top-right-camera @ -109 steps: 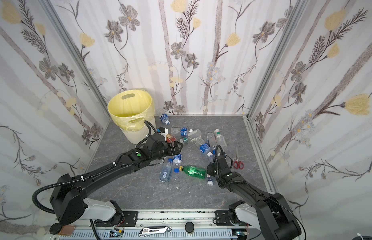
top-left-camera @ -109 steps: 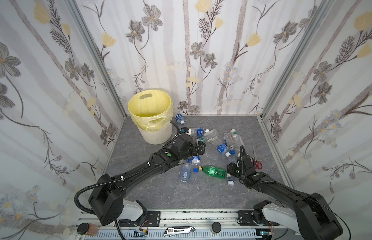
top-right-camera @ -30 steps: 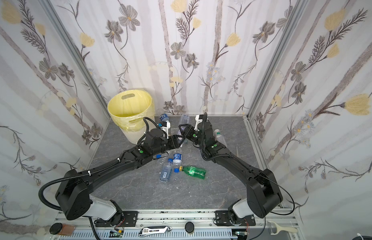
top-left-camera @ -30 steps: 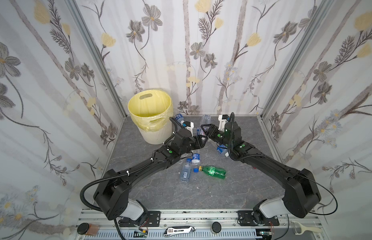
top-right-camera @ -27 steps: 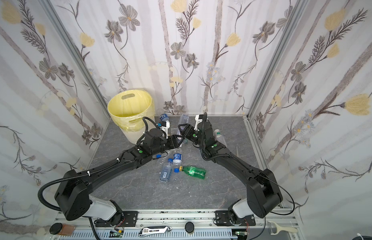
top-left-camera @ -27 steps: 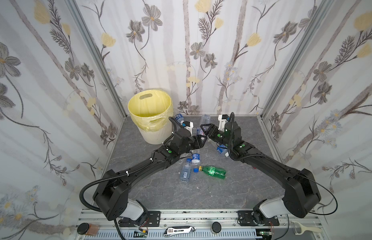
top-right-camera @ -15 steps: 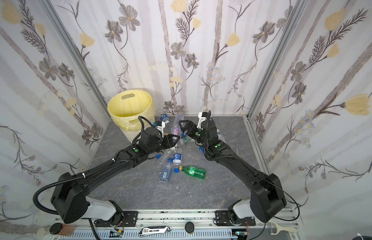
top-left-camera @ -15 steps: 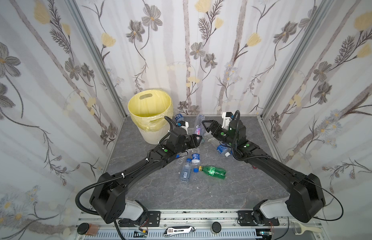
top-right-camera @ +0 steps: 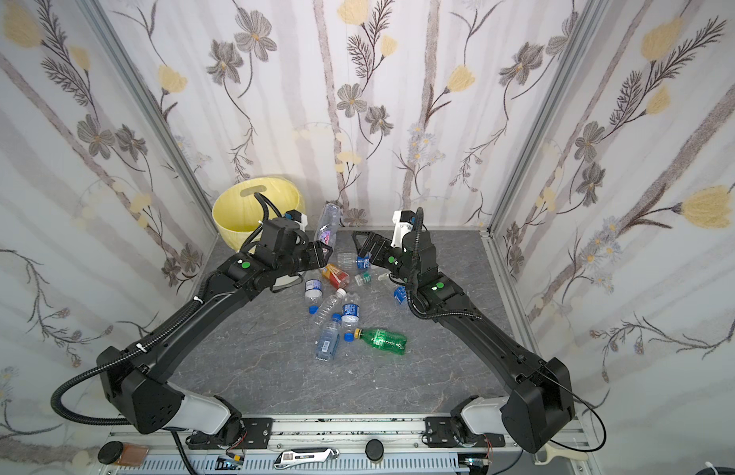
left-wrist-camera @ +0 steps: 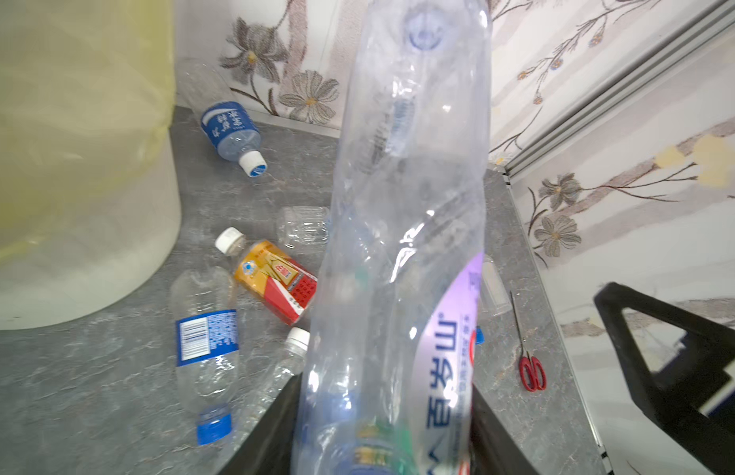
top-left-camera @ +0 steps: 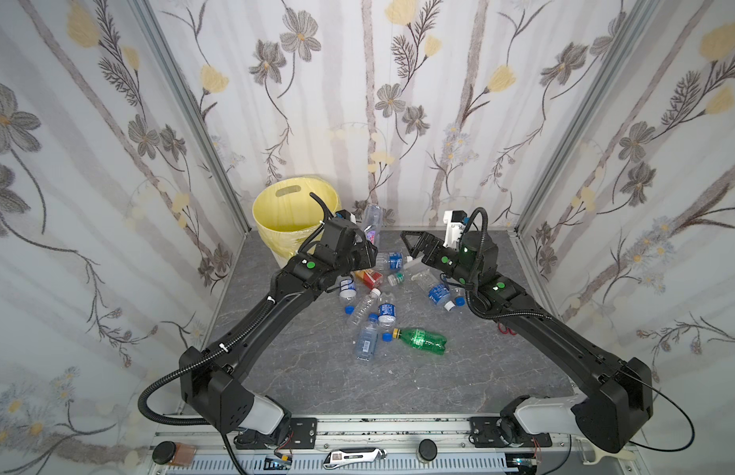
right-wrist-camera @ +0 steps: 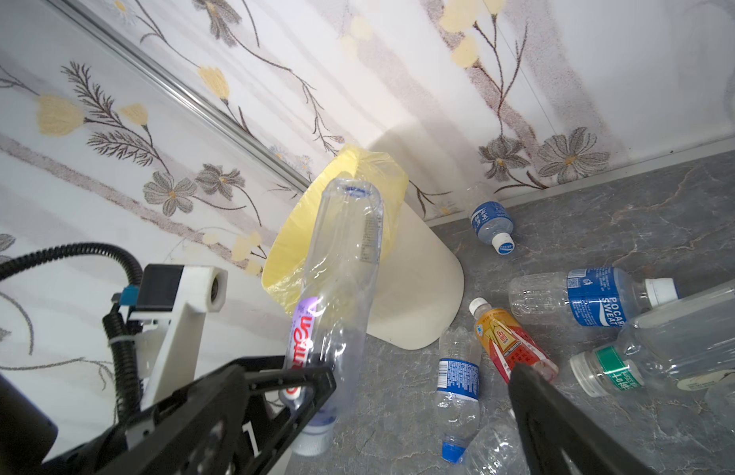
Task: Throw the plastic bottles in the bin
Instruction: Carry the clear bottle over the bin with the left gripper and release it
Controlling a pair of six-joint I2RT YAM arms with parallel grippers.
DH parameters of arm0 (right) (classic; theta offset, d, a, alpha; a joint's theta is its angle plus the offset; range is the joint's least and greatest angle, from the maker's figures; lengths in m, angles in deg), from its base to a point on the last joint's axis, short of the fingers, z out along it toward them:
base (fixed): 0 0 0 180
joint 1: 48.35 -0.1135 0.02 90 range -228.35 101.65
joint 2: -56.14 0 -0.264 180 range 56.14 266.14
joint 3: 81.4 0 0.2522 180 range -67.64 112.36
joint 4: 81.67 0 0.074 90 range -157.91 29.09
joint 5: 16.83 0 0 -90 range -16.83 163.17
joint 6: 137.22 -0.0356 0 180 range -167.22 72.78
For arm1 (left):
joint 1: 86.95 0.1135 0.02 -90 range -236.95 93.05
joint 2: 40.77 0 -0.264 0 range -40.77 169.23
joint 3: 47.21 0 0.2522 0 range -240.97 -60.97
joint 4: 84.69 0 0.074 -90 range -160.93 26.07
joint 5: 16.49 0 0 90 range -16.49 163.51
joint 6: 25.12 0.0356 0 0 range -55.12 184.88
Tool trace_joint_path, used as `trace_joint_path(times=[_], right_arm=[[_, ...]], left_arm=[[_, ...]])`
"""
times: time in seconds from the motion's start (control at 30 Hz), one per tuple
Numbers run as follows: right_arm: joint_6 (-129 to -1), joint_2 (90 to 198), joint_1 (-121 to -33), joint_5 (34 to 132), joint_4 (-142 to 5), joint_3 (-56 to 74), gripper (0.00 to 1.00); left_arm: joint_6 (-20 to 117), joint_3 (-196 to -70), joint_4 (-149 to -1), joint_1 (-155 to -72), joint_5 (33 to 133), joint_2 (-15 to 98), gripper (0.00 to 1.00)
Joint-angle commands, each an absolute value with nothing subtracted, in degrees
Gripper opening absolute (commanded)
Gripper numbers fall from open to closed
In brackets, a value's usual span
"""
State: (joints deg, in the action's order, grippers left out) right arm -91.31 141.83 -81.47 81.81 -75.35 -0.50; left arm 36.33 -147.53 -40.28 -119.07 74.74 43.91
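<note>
By worktop's [top-left-camera: 316, 370] back-left corner, left hand [top-left-camera: 365, 246] holds clear purple-labelled plastic bottle [top-left-camera: 372, 220] near round yellow-lined bin [top-left-camera: 271, 207] for dumping; right hand [top-left-camera: 416, 250] wide, empty.

High front stereo pair, close wrist views

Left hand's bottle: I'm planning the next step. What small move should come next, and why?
Probably swing the left hand toward the bin until the bottle is over its opening. The hand grips it roughly upright beside the bin, not above it; the right hand is open and clear.
</note>
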Motion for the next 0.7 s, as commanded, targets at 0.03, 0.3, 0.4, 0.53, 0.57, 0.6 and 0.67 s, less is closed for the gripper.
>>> trace_joint_path(times=[0.03, 0.3, 0.4, 0.53, 0.57, 0.6, 0.67], right_arm=[[-83.28, 142.34, -83.28, 81.62, -72.19, 3.90, 1.00], [-73.23, 148.02, -88.43, 78.65, -63.34, 15.21, 1.00], [-69.21, 152.16, -90.69, 76.77, -58.94, 20.90, 1.00], [-65.85, 156.43, -93.00, 75.09, -55.68, 27.38, 1.00], [-65.31, 157.45, -93.46, 74.92, -55.15, 28.82, 1.00], [-64.86, 158.47, -93.84, 74.83, -54.42, 30.48, 1.00], [-64.15, 160.30, -94.54, 74.61, -52.99, 33.56, 1.00]], left_arm=[[40.98, -154.18, -30.23, -116.14, 72.89, 45.57, 0.48], [43.41, -168.19, -21.79, -111.74, 71.19, 50.39, 0.48], [44.37, -174.07, -18.58, -109.95, 70.57, 52.55, 0.48], [45.18, -179.61, -16.22, -108.16, 68.81, 54.05, 0.48], [45.19, -180.29, -16.13, -107.65, 68.51, 54.02, 0.48], [45.13, -180.74, -16.10, -107.01, 68.39, 53.86, 0.48], [45.11, -181.33, -16.15, -105.70, 68.65, 53.64, 0.47]])
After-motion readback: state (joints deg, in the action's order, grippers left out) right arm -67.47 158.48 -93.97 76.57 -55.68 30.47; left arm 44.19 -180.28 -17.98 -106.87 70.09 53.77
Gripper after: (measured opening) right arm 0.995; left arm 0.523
